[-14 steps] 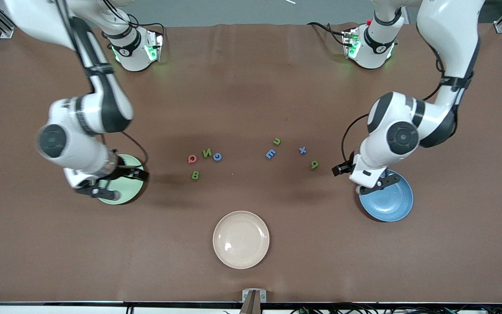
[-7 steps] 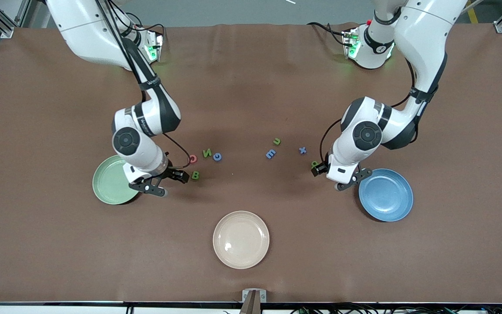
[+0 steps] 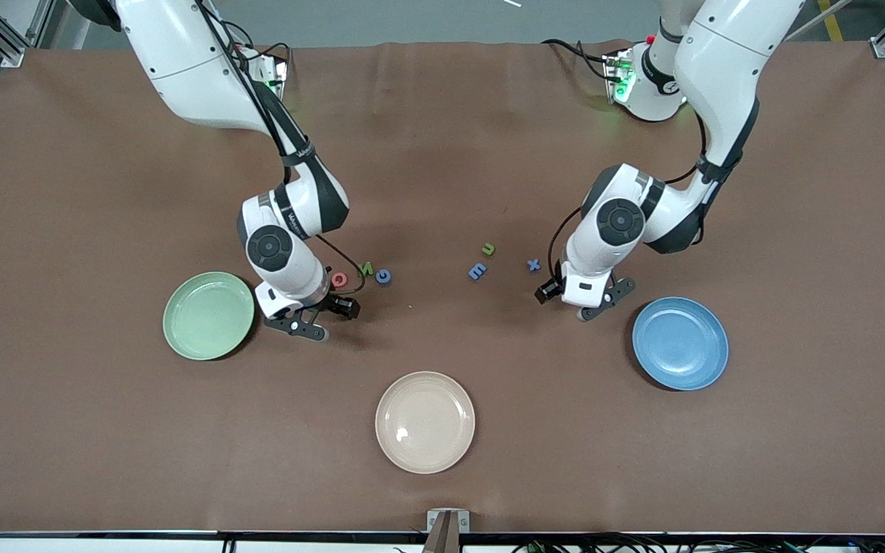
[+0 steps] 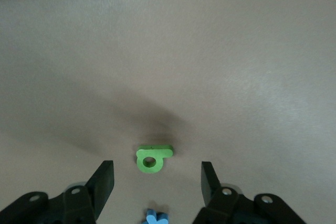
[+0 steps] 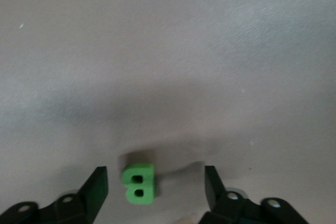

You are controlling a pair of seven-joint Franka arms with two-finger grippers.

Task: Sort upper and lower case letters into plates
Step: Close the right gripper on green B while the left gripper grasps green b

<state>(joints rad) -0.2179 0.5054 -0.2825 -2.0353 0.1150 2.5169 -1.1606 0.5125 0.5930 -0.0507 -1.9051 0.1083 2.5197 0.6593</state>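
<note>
- The left gripper [image 4: 157, 179] hangs low over the table with its two black fingers [image 4: 103, 181] spread wide and nothing held.
- Between those fingers, on the brown table [image 3: 442, 153], lies the green q-like letter [image 4: 151, 157], flat and touching neither finger.
- A corner of the blue x [image 4: 156, 216] shows in the left wrist view just beside the green q-like letter; in the front view the blue x [image 3: 534, 265] lies beside the left arm's wrist.
- The right gripper [image 5: 156, 184] is also low over the table, its fingers [image 5: 96, 183] wide apart and holding nothing.
- The green B [image 5: 139, 183] lies flat on the table between the right gripper's fingers, clear of both.
- In the front view both of these letters are hidden under the grippers: the right gripper [image 3: 318, 313] sits between the light green plate [image 3: 209, 316] and the letter cluster, and the left gripper [image 3: 582, 296] sits near the blue plate [image 3: 680, 343], toward the middle of the table from it.
- The red Q [image 3: 339, 279], green N [image 3: 366, 269] and blue G [image 3: 384, 276] lie in a close row just beside the right arm's wrist, farther from the front camera than the right gripper.
- The green u [image 3: 488, 249] and blue m [image 3: 477, 270] lie close together near the table's middle, the green u farther from the front camera.
- Both the light green plate and the blue plate hold no letters.
- A cream-beige plate [image 3: 425, 422] sits nearer the front camera than everything else, between the two arms' ends of the table.
</note>
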